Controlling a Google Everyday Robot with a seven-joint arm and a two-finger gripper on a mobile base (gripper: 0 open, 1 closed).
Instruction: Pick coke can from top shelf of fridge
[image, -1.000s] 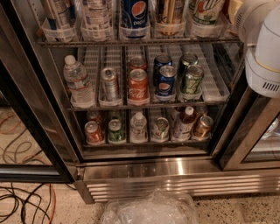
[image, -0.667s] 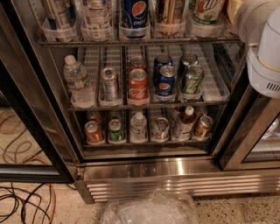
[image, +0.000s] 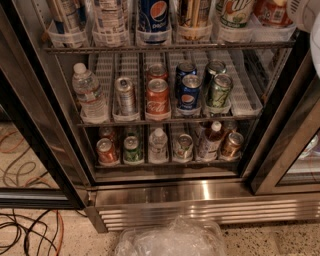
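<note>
At the upper right corner of the camera view, a white rounded shell of the robot's arm (image: 314, 42) juts in, in front of the right door frame of the fridge (image: 200, 192). Only this part of the arm shows. The gripper lies beyond the frame's edge, shut, and whether it has hold of anything cannot be told.

Along the top edge runs the top shelf (image: 170, 48), lined with six clear plastic tubs (image: 65, 37) side by side, their drinks cut off by the edge. A Pepsi bottle (image: 152, 15) stands in the third tub from the left and a green-and-white bottle (image: 235, 10) in the fifth. A red-and-white container (image: 272, 12) stands in the tub at the right end; its brand cannot be read.

On the middle rack (image: 165, 121), with white ribbed lanes, stand one water bottle (image: 90, 92) at the left end, one silver can (image: 125, 95), two red cans, two blue Pepsi cans (image: 189, 92) and two green cans (image: 218, 90). The front red one is a coke can (image: 157, 97) with white script, at the rack's front edge in the third lane from the left. The second red can (image: 156, 72) is right behind it.

The bottom rack (image: 165, 164) shows four cans and two bottles in its front row.

On the floor, one crumpled clear plastic bag (image: 170, 242) lies at the bottom edge, and cables (image: 25, 235) trail in the bottom left corner.
</note>
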